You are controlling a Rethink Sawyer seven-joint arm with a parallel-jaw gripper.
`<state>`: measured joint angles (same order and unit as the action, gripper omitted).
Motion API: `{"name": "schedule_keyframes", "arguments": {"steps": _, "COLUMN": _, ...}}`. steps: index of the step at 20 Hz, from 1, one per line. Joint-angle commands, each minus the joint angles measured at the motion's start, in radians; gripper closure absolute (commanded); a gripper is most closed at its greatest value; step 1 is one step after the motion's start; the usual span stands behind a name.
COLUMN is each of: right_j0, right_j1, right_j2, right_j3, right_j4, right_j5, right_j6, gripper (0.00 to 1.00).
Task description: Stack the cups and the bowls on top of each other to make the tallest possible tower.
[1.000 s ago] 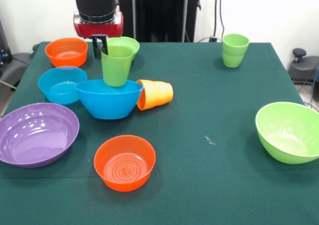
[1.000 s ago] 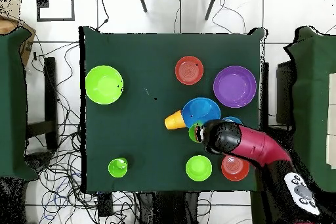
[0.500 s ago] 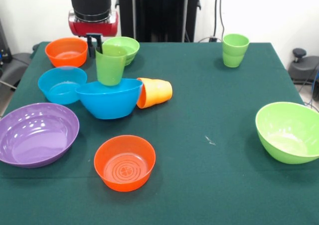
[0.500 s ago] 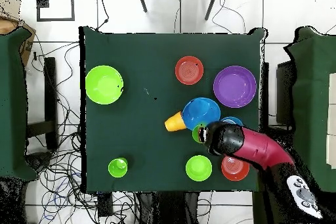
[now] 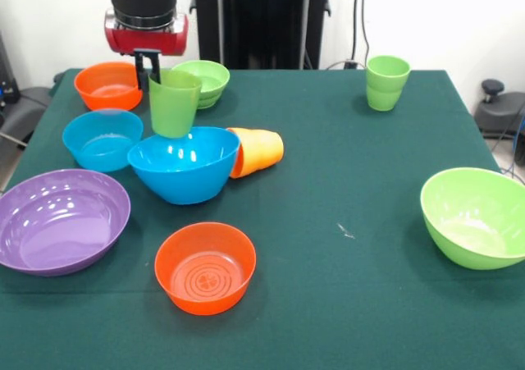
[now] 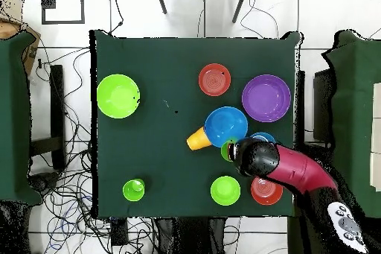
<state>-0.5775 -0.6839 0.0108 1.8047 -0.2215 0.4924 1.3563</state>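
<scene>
One green cup (image 5: 173, 102) pinched by the tool (image 5: 150, 65), tilted, hanging just behind the blue bowl's (image 5: 184, 166) far rim.

From across the bench (image 5: 353, 181), the arm (image 5: 143, 9) is cut off by the top edge, and the green cup (image 5: 173, 102) hides only a fingertip of the gripper (image 5: 149, 68), so both dark fingers show. The large lime bowl (image 5: 475, 216) runs off the right edge and the purple bowl (image 5: 59, 219) off the left (a sliver of each is lost). From overhead, the arm covers most of the light blue bowl (image 6: 262, 137) and part of the green cup, and the gripper is hidden only in part.
</scene>
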Motion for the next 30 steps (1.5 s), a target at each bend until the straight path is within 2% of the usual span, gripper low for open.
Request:
{"name": "schedule_keyframes", "arguments": {"steps": 1, "right_j0": 0.068, "right_j1": 0.045, "right_j2": 0.042, "right_j3": -0.06, "right_j4": -0.045, "right_j5": -0.093, "right_j6": 0.131, "gripper": 1.0}}
{"name": "schedule_keyframes", "arguments": {"steps": 16, "right_j0": 0.098, "right_j1": 0.081, "right_j2": 0.042, "right_j3": -0.108, "right_j4": 0.008, "right_j5": -0.097, "right_j6": 0.154, "gripper": 1.0}}
{"name": "schedule_keyframes", "arguments": {"steps": 25, "right_j0": 0.089, "right_j1": 0.045, "right_j2": 0.033, "right_j3": -0.09, "right_j4": -0.032, "right_j5": -0.094, "right_j6": 0.113, "gripper": 1.0}}
{"name": "schedule_keyframes", "arguments": {"steps": 30, "right_j0": 0.108, "right_j1": 0.06, "right_j2": 0.025, "right_j3": -0.093, "right_j4": -0.032, "right_j5": -0.112, "right_j6": 0.134, "gripper": 1.0}}
